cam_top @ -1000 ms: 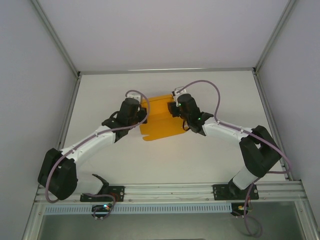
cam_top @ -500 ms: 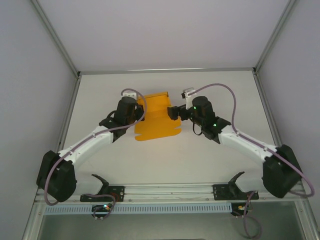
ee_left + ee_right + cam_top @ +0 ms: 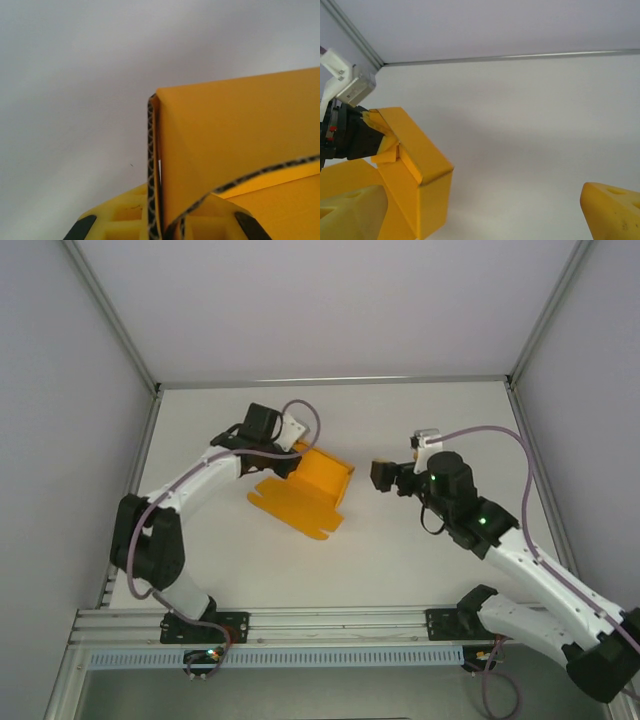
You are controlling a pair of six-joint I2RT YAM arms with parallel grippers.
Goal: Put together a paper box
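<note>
Though partly folded, paper box (image 3: 300,498): middle of table (image 3: 430,415), walls (image 3: 60,440) well off.
left gripper (image 3: 296,452): clamped on its raised left side flap.
right gripper (image 3: 384,477): fingers (image 3: 350,210) wide apart, holding nothing, right of box.

The table (image 3: 400,565) is white and flat. A pale grey back wall (image 3: 330,300) stands at 12 o'clock. The left wall (image 3: 60,440) is at 9 o'clock and the right wall (image 3: 600,420) is at 3 o'clock. Thin silver bars run up the corners at 11 o'clock (image 3: 112,315) and 1 o'clock (image 3: 546,310). A silver strip (image 3: 330,382) lies where the table meets the back wall. A metal rail (image 3: 340,620) with grooves runs along the edge at 6 o'clock. The light is soft and even.
</note>
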